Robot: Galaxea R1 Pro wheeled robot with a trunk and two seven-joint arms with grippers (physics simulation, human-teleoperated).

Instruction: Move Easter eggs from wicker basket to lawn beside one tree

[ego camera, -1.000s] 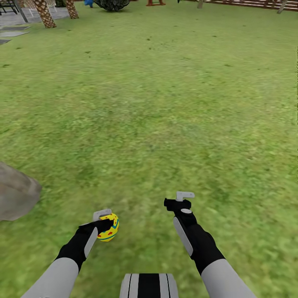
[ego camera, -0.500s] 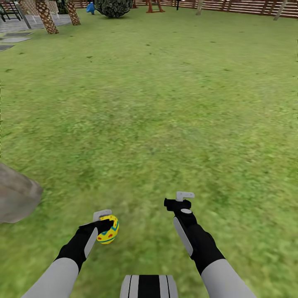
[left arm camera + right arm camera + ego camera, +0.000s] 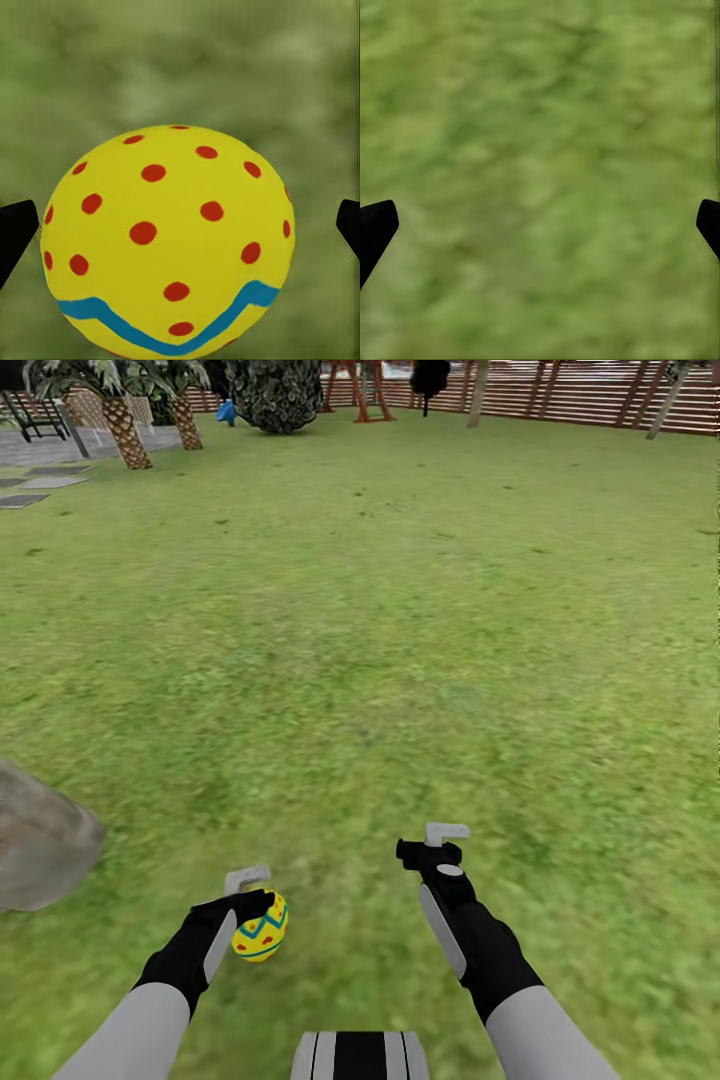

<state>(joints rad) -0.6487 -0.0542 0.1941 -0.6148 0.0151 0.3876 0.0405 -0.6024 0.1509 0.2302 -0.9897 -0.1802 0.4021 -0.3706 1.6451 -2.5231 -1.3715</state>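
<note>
Left gripper (image 3: 252, 895) is open above 1 Easter egg (image 3: 261, 927) on the lawn (image 3: 400, 610).

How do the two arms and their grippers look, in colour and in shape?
Both arms look alike: light grey upper segments, then black forearms with a light grey side panel. The left gripper and right gripper have black bases and black fingers with angular tips. The right arm's wrist carries a small round grey disc.

Upper arms: pale grey, smooth tubes, both alike.
Forearms: black casings, each with a long light-grey inlay strip along the side.
Left claw (image 3: 250, 895): black body, a light-grey angled bracket on top.
Right claw (image 3: 430, 847): black, a grey round cap on the wrist, a grey bracket at the tip.
Trunk: grey block with black stripes.
</note>
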